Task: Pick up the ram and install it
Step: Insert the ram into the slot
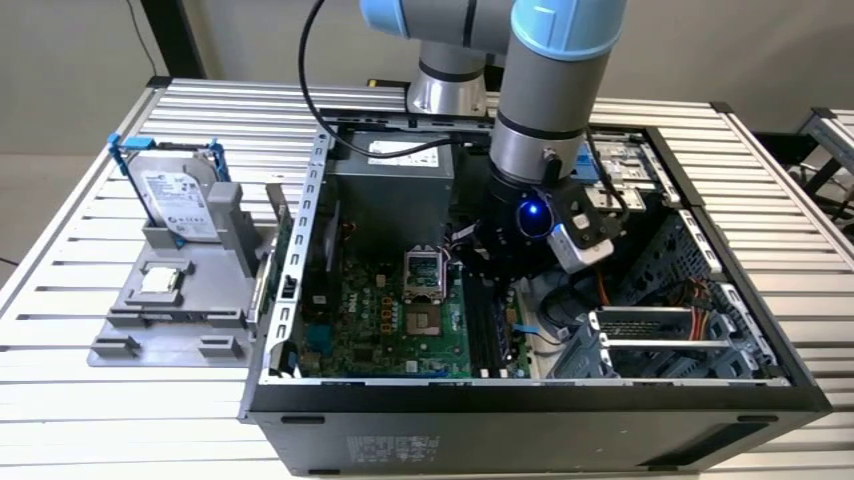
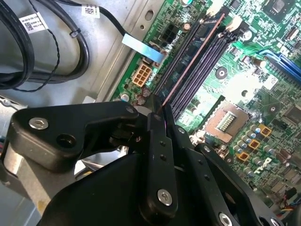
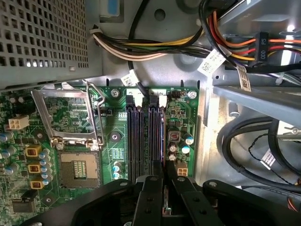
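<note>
grey arm [image 1: 541,90] with pale-blue joint caps, black screw-studded gripper [image 2: 162,141], black cable

cables [image 3: 244,141] beside slots [image 3: 146,136], socket lever [image 3: 94,113] opposite

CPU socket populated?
No. In the first wrist view the CPU socket is bare, its retention frame flipped open.

exterior: high, looking down on computer case [image 1: 534,400] | both wrist views: close over motherboard [image 3: 117,141]
</note>
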Controlling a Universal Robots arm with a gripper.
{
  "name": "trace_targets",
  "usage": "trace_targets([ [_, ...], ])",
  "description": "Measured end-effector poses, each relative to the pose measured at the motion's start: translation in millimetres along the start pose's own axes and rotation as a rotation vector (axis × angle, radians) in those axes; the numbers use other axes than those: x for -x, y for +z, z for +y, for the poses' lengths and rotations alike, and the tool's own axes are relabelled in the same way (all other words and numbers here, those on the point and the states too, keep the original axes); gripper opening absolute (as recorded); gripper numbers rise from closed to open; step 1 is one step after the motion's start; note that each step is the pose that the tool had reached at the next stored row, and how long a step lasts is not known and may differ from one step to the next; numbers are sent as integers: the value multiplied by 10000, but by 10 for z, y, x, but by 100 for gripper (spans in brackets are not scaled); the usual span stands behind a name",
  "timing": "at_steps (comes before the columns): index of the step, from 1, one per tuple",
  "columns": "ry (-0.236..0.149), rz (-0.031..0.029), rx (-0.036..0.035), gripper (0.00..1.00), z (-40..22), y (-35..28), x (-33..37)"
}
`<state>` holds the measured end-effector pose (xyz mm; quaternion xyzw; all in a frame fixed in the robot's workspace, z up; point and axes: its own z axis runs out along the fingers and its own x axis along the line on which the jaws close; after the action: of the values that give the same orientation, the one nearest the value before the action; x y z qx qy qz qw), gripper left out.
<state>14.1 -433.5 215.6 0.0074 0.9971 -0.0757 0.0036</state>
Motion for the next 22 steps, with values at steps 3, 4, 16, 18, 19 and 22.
trace_targets([
  [3,0,0,-1,0,0,1,0],
  [4,12,1,0,0,0,1,-1],
  [16,169,44,-3,0,7,48,-2],
  [18,170,44,-1,0,8,49,-3],
  [19,170,44,-1,0,8,49,-3],
  [22,170,44,0,100,8,50,-3],
])
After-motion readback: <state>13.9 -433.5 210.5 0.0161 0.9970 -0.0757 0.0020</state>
